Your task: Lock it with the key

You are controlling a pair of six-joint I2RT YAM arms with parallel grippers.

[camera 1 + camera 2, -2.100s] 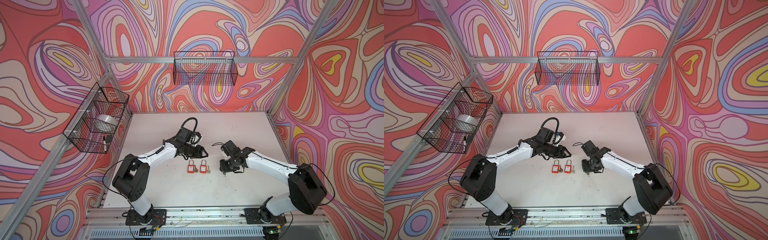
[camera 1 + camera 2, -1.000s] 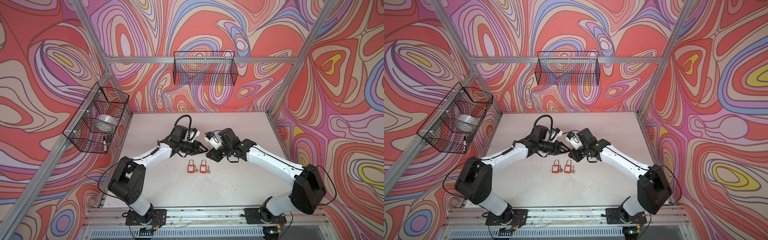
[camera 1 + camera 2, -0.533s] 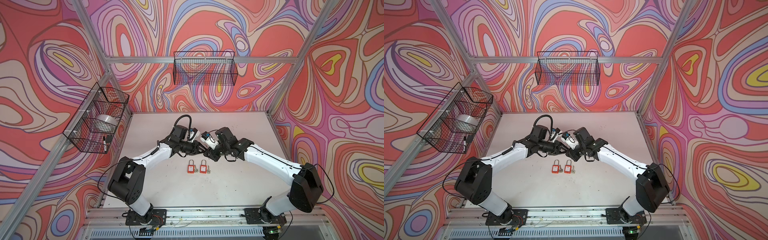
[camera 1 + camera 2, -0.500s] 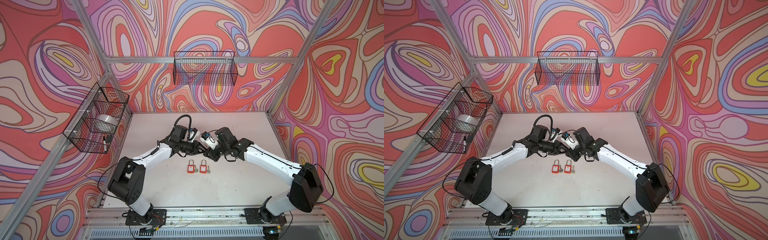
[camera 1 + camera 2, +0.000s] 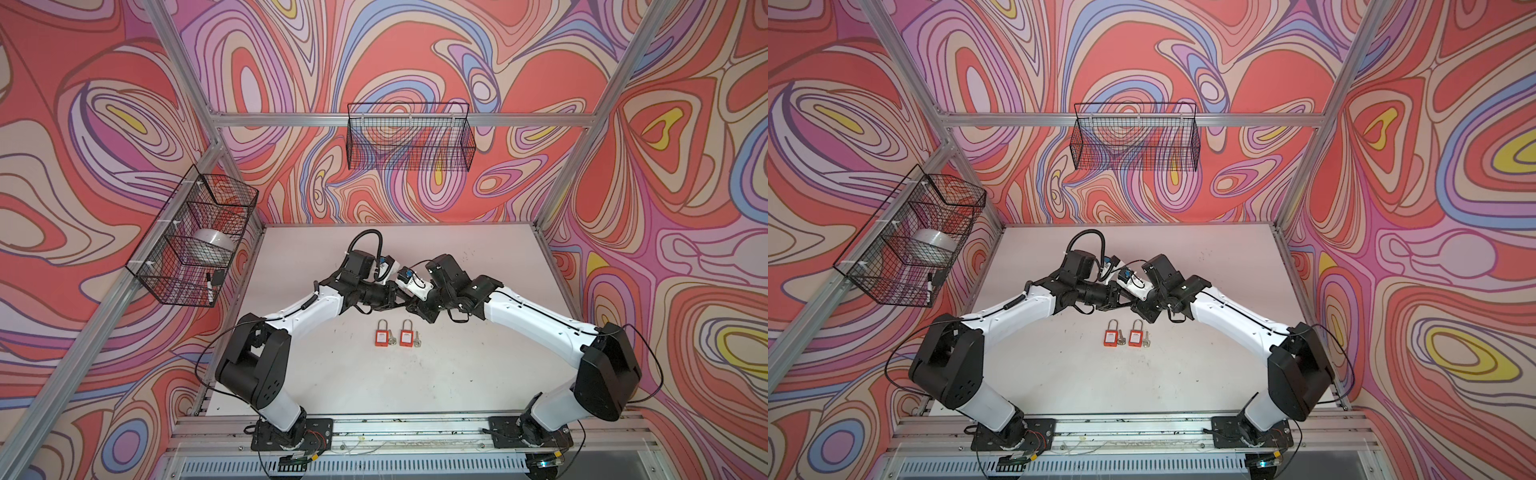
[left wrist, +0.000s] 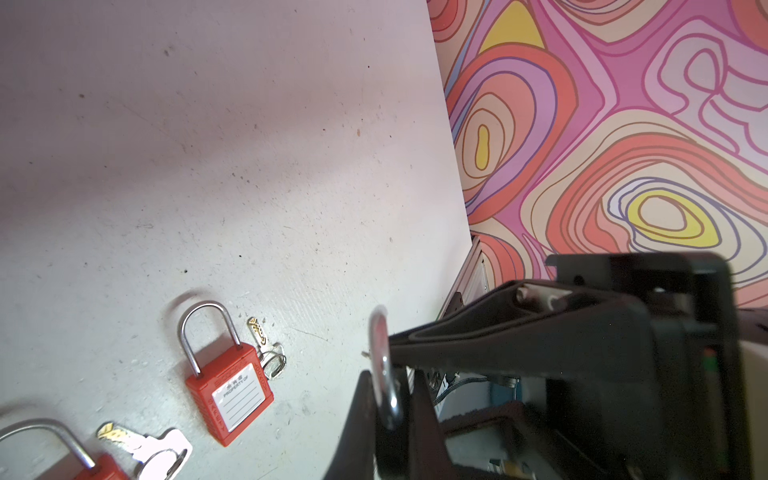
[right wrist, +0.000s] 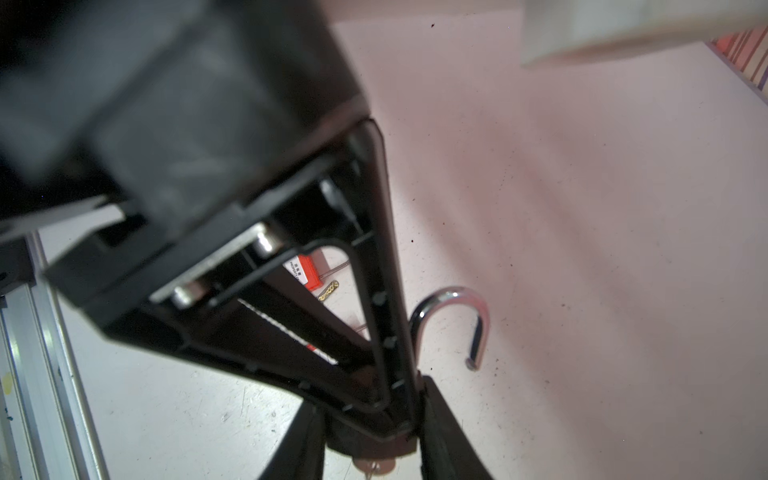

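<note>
1. Reference. We took as reference the red plastic padlock with a white label and a closed steel shackle (image 5: 406, 337), which lay flat on the white desk (image 5: 457, 382) with its shackle pointing to the rear wall.

2. Pincers. The left pincer (image 5: 397, 300) and the right pincer (image 5: 415, 306) met tip to tip in the air, above the reference padlock and slightly to its rear, clear of the desk.

3. Right pincer. It was pinching the open padlock (image 7: 478, 324) by the body. We saw little of that body, since the right fingers (image 7: 440, 436) covered it. The curved chrome shackle (image 6: 379, 340) rose out of the grip with its free end unseated.

4. Left pincer. Its fingers (image 6: 361, 415) were pressed together on one leg of the chrome shackle, so both pincers gripped the same lock. In the left wrist view we saw the shackle edge-on between them.

5. Desk items. A second red padlock (image 5: 380, 337) of the same kind lay just beside the reference padlock, on the left arm's side and parallel to it. A small silver key (image 5: 418, 341) lay just beside the reference padlock on the right arm's side. Another silver key (image 5: 392, 340) lay between the reference padlock and the second red padlock. All four items lay apart from both pincers.
</note>
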